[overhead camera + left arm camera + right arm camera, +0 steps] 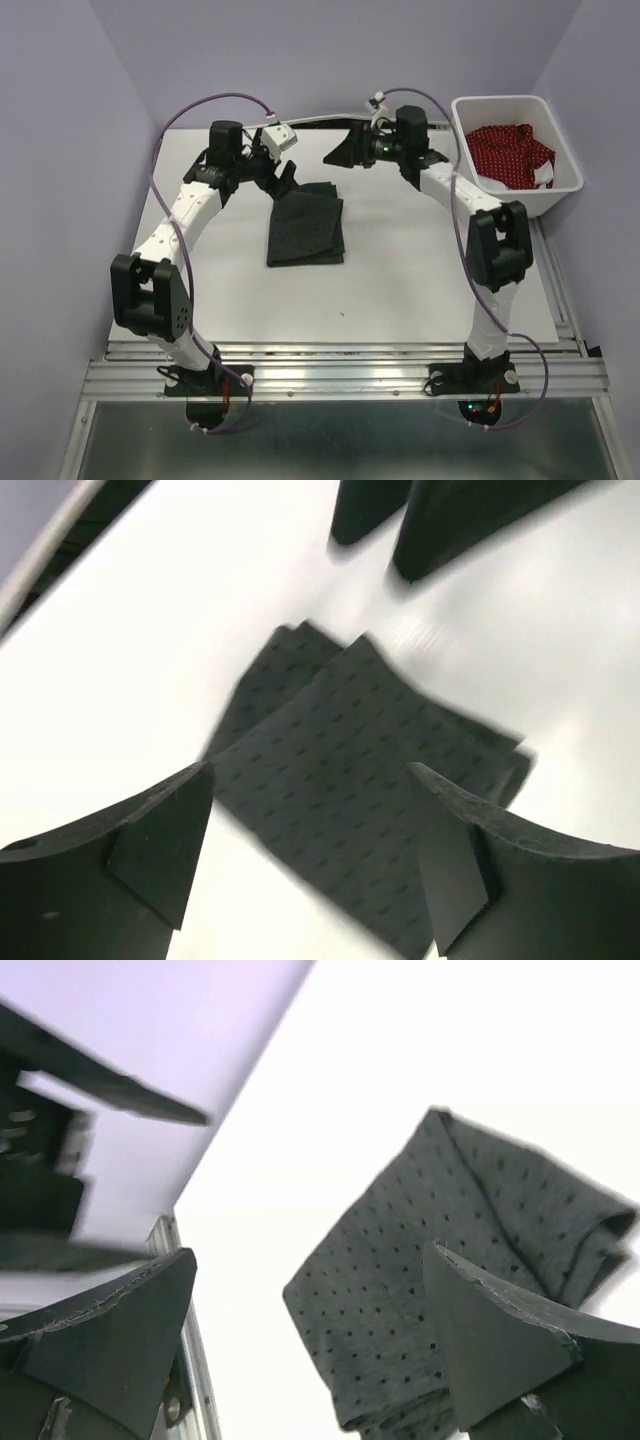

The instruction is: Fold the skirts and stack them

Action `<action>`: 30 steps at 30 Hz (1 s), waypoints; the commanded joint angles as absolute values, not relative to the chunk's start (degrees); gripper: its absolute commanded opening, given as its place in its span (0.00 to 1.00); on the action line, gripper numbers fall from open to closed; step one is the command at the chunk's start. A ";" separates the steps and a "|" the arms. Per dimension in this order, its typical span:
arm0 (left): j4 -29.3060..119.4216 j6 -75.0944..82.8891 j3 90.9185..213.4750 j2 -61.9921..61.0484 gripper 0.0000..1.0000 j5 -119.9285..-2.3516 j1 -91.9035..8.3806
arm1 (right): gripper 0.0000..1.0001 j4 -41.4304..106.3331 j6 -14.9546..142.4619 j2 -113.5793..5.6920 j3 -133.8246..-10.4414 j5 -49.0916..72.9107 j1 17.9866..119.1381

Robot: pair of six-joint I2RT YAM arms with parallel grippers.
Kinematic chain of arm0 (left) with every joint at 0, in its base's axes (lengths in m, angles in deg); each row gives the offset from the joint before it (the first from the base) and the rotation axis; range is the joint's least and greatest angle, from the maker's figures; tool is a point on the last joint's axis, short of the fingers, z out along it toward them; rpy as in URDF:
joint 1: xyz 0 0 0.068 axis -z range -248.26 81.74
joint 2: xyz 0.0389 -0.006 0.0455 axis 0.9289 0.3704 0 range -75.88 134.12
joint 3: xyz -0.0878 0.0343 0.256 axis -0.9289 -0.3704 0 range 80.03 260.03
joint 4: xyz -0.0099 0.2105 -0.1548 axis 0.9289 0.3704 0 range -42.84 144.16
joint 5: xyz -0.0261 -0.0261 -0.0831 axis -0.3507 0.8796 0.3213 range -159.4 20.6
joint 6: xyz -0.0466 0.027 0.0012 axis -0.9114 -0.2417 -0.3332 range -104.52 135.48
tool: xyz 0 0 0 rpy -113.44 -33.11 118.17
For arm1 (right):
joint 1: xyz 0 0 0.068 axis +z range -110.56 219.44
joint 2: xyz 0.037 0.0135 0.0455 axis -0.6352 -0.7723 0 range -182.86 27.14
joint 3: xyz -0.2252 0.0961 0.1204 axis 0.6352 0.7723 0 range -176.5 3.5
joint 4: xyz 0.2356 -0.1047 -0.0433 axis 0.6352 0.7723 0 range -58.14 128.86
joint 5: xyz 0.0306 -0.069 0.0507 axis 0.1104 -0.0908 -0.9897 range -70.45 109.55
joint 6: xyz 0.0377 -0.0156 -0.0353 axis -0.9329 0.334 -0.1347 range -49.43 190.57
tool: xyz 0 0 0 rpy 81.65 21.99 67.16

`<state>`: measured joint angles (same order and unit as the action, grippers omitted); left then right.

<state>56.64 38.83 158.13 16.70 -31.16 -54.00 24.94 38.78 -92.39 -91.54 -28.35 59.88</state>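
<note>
The dark charcoal skirt (pixel 306 228) lies folded into a rectangle on the white table (pixel 400 270), near the back middle. It also shows in the left wrist view (pixel 360 780) and in the right wrist view (pixel 450 1280). My left gripper (pixel 283 172) is open and empty, held above the skirt's far left corner. My right gripper (pixel 347 153) is open and empty, held above the table just beyond the skirt's far right corner. The red skirt with white dots (pixel 508 152) lies bunched in the bin. The white skirt is hidden.
The white plastic bin (pixel 545 200) stands at the back right, off the table's right edge. Lilac walls close in the back and both sides. A metal rail frame (pixel 340 372) runs along the near edge by the arm bases.
</note>
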 commanded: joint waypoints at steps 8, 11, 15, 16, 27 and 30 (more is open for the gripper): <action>74.94 89.29 161.68 24.93 0.99 -47.77 -49.55 | 1.00 39.94 54.48 -71.75 -84.40 -18.77 51.85; 76.85 92.99 162.99 27.74 0.99 -46.99 -47.70 | 1.00 39.85 55.62 -67.88 -80.00 -17.72 49.55; 80.82 90.29 171.49 37.37 0.95 -44.28 -45.24 | 1.00 41.25 57.73 -64.71 -77.10 -16.49 46.91; 81.61 88.53 171.52 39.59 0.92 -43.74 -45.23 | 1.00 41.96 58.08 -64.71 -77.27 -16.48 46.91; 72.93 37.58 187.61 55.79 0.66 -48.40 -51.80 | 1.00 45.57 60.11 -64.71 -79.64 -16.40 43.83; 67.30 21.66 185.06 53.77 0.67 -49.37 -55.15 | 1.00 45.83 60.37 -64.27 -79.29 -16.40 43.21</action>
